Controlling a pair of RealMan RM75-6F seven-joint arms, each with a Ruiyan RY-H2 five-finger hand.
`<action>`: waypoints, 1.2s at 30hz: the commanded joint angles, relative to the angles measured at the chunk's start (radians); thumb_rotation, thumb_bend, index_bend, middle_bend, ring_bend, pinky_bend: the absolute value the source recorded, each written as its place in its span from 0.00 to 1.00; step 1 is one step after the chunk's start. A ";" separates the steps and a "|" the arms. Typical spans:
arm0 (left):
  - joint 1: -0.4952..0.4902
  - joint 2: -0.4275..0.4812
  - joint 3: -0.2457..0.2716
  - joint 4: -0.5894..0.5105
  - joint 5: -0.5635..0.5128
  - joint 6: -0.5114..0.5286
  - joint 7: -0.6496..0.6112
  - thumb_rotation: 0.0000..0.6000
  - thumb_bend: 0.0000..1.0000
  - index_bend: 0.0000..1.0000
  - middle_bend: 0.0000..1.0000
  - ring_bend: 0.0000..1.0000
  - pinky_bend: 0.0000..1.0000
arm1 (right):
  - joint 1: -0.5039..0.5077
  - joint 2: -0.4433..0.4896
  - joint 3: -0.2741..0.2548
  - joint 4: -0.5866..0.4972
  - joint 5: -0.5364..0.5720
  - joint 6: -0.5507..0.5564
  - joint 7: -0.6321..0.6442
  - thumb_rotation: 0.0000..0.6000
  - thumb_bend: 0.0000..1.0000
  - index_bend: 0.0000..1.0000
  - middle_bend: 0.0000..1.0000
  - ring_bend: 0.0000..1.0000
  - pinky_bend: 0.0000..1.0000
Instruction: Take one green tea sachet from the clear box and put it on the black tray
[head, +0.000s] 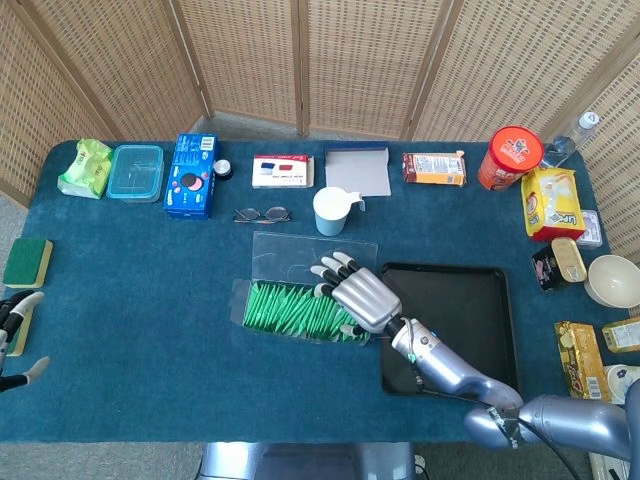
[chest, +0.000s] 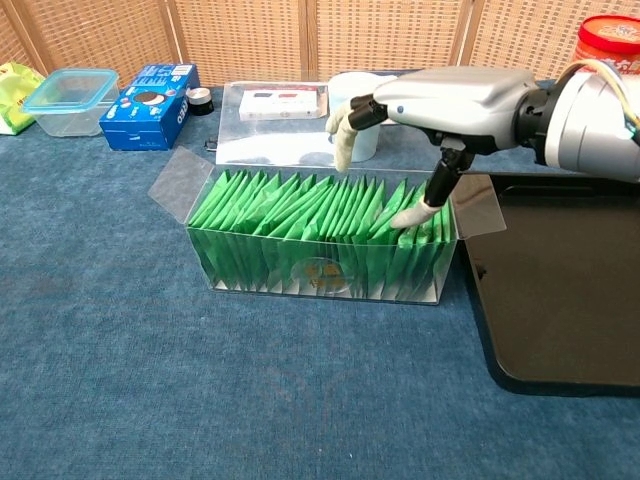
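The clear box (head: 243, 300) (chest: 320, 272) stands open mid-table, packed with upright green tea sachets (head: 292, 312) (chest: 290, 215). Directly to its right lies the black tray (head: 470, 320) (chest: 570, 290), bare inside. My right hand (head: 360, 298) (chest: 450, 95) hovers over the box's right end with its fingers spread. Its thumb tip (chest: 410, 215) touches the tops of the rightmost sachets, and nothing is held. My left hand (head: 15, 335) shows only at the far left edge, fingers apart and holding nothing.
A white cup (head: 330, 210) (chest: 355, 130) stands just behind the box, with glasses (head: 262, 214) to its left. A blue cookie box (head: 192, 175), a clear food container (head: 136, 172) and a green sponge (head: 27, 262) are on the left. A red canister (head: 513, 157) and snacks line the right side.
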 joint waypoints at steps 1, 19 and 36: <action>0.000 -0.001 0.000 0.000 0.001 0.001 -0.001 1.00 0.20 0.12 0.13 0.14 0.24 | 0.003 -0.002 -0.003 0.005 -0.004 -0.007 -0.006 1.00 0.17 0.33 0.16 0.07 0.08; 0.003 -0.002 0.002 0.006 -0.004 0.001 -0.003 1.00 0.20 0.12 0.13 0.14 0.24 | 0.046 -0.044 0.028 0.055 0.020 -0.065 -0.003 1.00 0.17 0.34 0.16 0.07 0.08; 0.002 -0.005 0.000 0.007 -0.004 0.000 0.000 1.00 0.20 0.12 0.13 0.14 0.24 | 0.057 -0.032 0.033 0.090 0.038 -0.083 -0.002 1.00 0.17 0.37 0.18 0.07 0.08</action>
